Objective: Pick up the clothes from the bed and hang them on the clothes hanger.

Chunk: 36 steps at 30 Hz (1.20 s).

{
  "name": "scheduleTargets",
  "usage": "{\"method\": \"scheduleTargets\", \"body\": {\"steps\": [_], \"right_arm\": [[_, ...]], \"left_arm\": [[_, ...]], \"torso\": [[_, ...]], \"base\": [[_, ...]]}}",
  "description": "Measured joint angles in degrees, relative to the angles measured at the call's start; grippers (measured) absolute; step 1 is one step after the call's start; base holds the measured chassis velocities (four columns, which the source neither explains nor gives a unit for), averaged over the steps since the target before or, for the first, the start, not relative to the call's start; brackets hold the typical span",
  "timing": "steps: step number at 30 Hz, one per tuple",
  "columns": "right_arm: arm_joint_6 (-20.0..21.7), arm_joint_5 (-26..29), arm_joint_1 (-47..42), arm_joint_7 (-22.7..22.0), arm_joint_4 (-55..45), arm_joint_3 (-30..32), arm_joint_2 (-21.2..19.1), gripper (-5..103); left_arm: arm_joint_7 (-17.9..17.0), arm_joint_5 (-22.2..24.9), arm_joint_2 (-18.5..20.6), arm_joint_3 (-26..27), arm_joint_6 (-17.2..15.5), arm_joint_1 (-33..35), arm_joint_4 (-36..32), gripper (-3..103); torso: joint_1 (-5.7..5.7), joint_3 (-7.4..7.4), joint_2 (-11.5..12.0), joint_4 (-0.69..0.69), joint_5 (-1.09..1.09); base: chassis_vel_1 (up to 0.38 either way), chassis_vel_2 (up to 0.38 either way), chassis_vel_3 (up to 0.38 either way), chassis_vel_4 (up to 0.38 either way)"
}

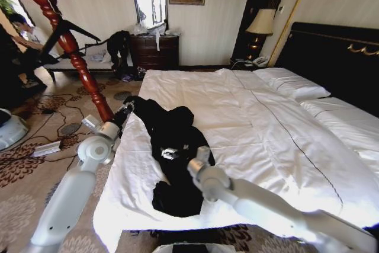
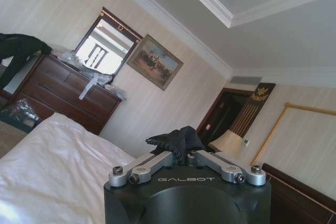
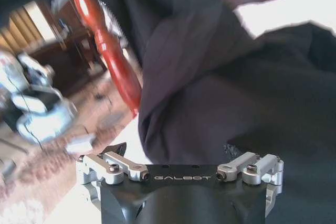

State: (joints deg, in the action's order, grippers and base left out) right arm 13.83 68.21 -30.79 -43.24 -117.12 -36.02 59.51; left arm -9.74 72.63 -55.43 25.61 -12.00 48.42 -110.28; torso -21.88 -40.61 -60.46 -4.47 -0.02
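The clothes (image 1: 172, 152), a black soft jacket, lie crumpled on the white bed (image 1: 266, 140), a fold pinched between the left gripper's fingertips. The thin black clothes hanger (image 1: 74, 28) hangs well above them.

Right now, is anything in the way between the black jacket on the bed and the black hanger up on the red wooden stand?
Nothing visible blocks it. The black soft jacket lies on the white bed, near the edge facing the red turned-wood stand; the thin black hanger hangs there above open carpet.
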Motion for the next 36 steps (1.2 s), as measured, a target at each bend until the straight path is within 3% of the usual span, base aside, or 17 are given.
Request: {"method": "scheduleTargets", "body": {"steps": [2,3,6,10,12,13,15,18,23,28,30,34,36], "right_arm": [[1.3,0.1,0.5,-2.2,0.7,-0.8,1.9,100],[2.4,-0.2,1.2,-4.3,2.6,-2.0,4.9,100],[2.3,-0.9,1.8,-4.2,4.5,-2.4,6.6,100],[-0.1,-1.8,2.3,-0.9,6.6,-2.5,7.1,101],[-1.0,-2.2,2.3,0.7,7.1,-2.5,6.2,96],[-1.2,-2.4,2.1,1.1,7.3,-2.4,5.4,86],[-1.2,-2.5,1.9,1.1,7.3,-2.3,4.8,86],[-1.2,-3.0,1.3,1.1,7.5,-1.9,3.3,70],[-1.1,-3.1,0.9,0.6,7.8,-1.3,2.5,58],[-2.0,-3.2,0.6,0.5,8.4,-0.6,1.7,31],[-2.1,-3.1,0.5,0.6,8.4,-0.5,1.6,31],[-5.1,-2.5,0.2,4.0,7.9,0.1,0.2,10],[-5.8,-2.2,0.0,5.1,7.6,0.4,-0.3,10]], "left_arm": [[-0.1,0.1,-0.1,-0.1,0.0,-0.3,0.1,1],[-0.2,0.1,-0.2,-0.3,-0.1,-0.6,0.1,1],[-0.2,0.1,-0.2,-0.3,-0.1,-0.6,0.1,1],[-0.3,0.1,-0.2,-0.6,-0.1,-0.7,-0.1,1],[-0.4,0.2,-0.1,-0.8,-0.2,-1.1,0.0,1],[-0.4,0.2,-0.2,-0.9,-0.2,-1.3,0.1,1],[-0.5,0.4,-0.2,-0.9,-0.2,-1.5,0.1,1],[-0.6,0.7,-0.3,-1.0,-0.2,-1.7,0.3,1],[-0.6,0.7,-0.6,-1.3,-0.2,-2.0,0.5,1],[-0.6,0.6,-1.0,-1.6,-0.2,-2.1,0.6,1],[-0.6,0.6,-1.0,-1.6,-0.2,-2.1,0.6,1],[-0.9,0.6,-0.5,-1.6,-0.2,-2.1,0.6,1],[-0.9,0.6,-0.4,-1.5,-0.2,-2.1,0.6,1]], "torso": [[0.0,0.0,0.0,-0.01,0.0],[0.0,0.0,0.0,0.01,0.0],[0.0,0.0,0.0,0.03,0.0],[0.0,0.0,0.0,0.01,0.0],[0.0,0.0,0.0,0.0,0.0],[0.0,0.0,0.0,-0.01,0.01],[0.0,0.0,0.0,-0.01,0.01],[0.0,0.0,0.0,0.0,0.01],[0.0,0.0,0.0,0.0,0.02],[0.0,0.0,0.0,0.01,0.02],[0.0,0.0,0.0,0.01,0.02],[0.0,0.0,0.0,0.01,0.02],[0.0,0.0,0.0,0.01,0.02]], "base": [[0.0,0.0,0.0,0.0],[0.0,0.0,0.0,0.0],[0.0,0.0,0.0,0.0],[0.0,0.0,0.0,0.0],[0.0,0.0,0.0,0.0],[0.0,0.0,0.0,0.0],[0.0,0.0,0.0,0.0],[0.0,0.0,0.0,0.0],[0.0,0.0,0.0,0.0],[0.0,0.0,0.0,0.0],[0.0,0.0,0.0,0.0],[0.0,0.0,0.0,0.0],[0.0,0.0,0.0,0.0]]}}
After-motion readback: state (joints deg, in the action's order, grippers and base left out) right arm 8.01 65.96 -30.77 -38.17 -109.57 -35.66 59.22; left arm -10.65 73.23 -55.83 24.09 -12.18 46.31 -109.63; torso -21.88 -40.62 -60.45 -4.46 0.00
